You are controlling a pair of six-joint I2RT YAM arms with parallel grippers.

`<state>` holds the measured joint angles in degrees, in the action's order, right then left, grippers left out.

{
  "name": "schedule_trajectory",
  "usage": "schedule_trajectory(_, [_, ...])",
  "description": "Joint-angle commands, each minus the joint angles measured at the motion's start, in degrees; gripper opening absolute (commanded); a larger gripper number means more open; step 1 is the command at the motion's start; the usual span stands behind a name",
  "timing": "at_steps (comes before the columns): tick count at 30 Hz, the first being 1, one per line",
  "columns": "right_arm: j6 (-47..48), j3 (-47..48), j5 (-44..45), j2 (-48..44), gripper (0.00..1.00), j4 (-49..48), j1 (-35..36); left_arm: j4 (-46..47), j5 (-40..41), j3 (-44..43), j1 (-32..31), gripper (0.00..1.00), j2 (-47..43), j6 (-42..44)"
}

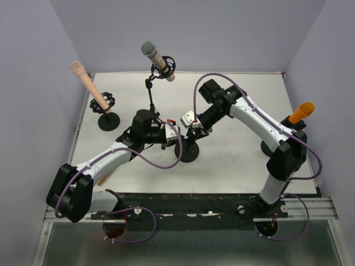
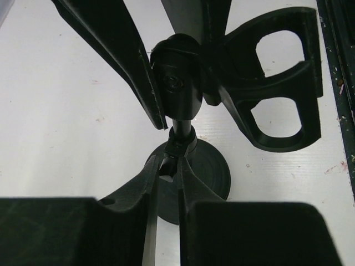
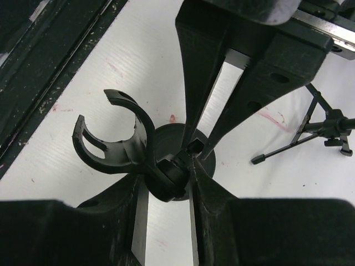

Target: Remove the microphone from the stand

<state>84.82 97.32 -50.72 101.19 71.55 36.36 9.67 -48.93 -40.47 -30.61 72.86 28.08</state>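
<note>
Left fingers and right fingers both clench the centre stand, its clip empty; the nearest microphone slants on the tripod behind, slightly nearer the left ones

Bright even light, soft shadows, blurred foregrounds

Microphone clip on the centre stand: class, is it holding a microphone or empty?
Empty. Both wrist views show white table through the open C-shaped clip on the stand.
</note>
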Motion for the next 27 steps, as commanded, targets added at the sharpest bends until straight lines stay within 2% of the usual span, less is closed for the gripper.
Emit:
schedule_trajectory(1, [1.8, 0.2, 2.6, 1.8, 0.06, 5.7, 0.0, -2.9, -1.9, -3.4, -0.3, 0.16, 2.4, 2.9])
schedule_trajectory(3, [2.3, 0.2, 2.9, 1.7, 0.06, 5.7, 0.0, -4.0, -1.8, -3.9, -0.4, 0.12, 2.7, 3.0])
schedule_trajectory(6, [2.5, 0.3, 3.2, 2.1, 0.06, 5.6, 0.0, -5.6, -2.8, -4.5, -0.4, 0.00, 2.6, 1.9])
schedule_trajectory(9, [3.9, 0.3, 3.8, 2.0, 0.06, 5.5, 0.0, -8.3, -4.2, -5.8, -0.2, 0.00, 2.0, -1.4])
schedule_trajectory(15, [6.2, -1.1, 6.6, 0.7, 0.08, 1.9, 0.0, -12.3, -8.9, -8.6, 0.6, 0.00, 2.0, -17.1])
schedule_trajectory(19, [6.9, -2.7, 6.8, 0.0, 0.09, -1.7, 0.0, -14.2, -12.6, -11.6, 0.6, 0.00, 6.1, -27.7])
schedule_trajectory(22, [7.4, -2.7, 6.7, 0.2, 0.09, -1.9, 0.0, -10.6, -13.2, -11.2, 0.6, 0.00, 7.4, -35.5])
schedule_trajectory(27, [8.6, -3.8, 6.8, -0.6, 0.09, -3.0, 0.0, -10.0, -14.1, -10.8, 2.2, 0.00, 8.7, -41.7])
